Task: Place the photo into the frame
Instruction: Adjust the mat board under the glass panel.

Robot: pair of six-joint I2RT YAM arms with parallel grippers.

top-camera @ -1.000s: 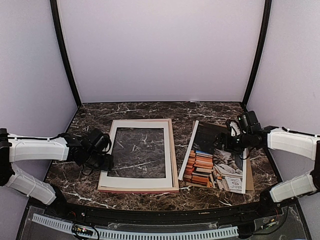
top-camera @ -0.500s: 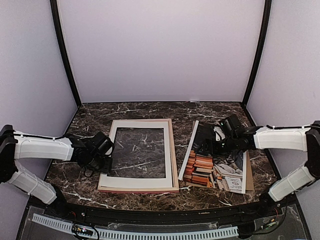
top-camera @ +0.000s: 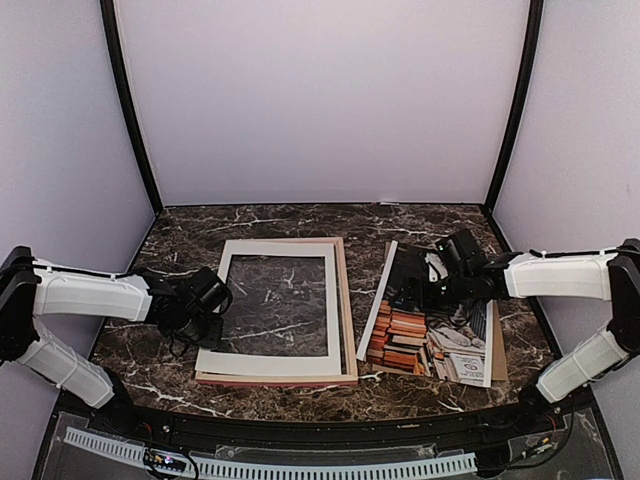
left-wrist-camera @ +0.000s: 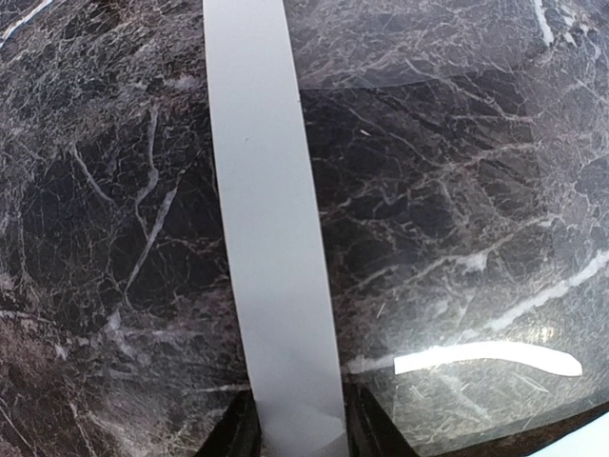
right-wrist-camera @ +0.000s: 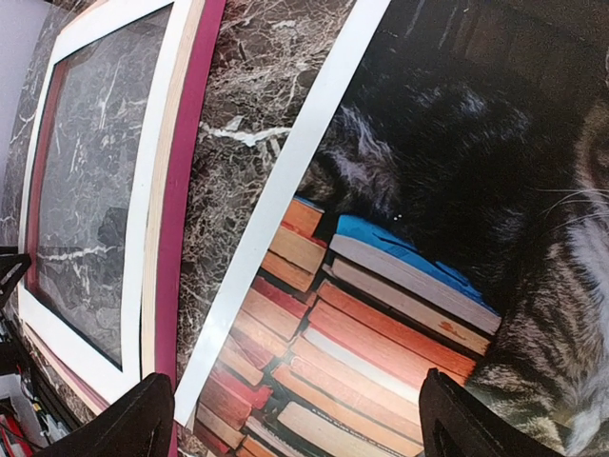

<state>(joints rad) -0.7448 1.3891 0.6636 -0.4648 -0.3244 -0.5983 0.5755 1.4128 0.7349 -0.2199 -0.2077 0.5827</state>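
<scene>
The photo (right-wrist-camera: 381,314) lies face up under my right claw (right-wrist-camera: 295,405), still over it with jaws wide, while my left claw (left-wrist-camera: 297,427) has narrowed around the white border strip (left-wrist-camera: 266,238) on the frame (top-camera: 345,300) beside it, whether it holds I cannot tell, so I judge pickup is next.

Glossy marble-look table (top-camera: 180,240), seemingly matt paper photo (top-camera: 410,335)

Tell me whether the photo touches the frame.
Touching at one corner. Elsewhere the right wrist view shows a strip of marble table between the pink edge of the frame and the white border of the photo.
</scene>
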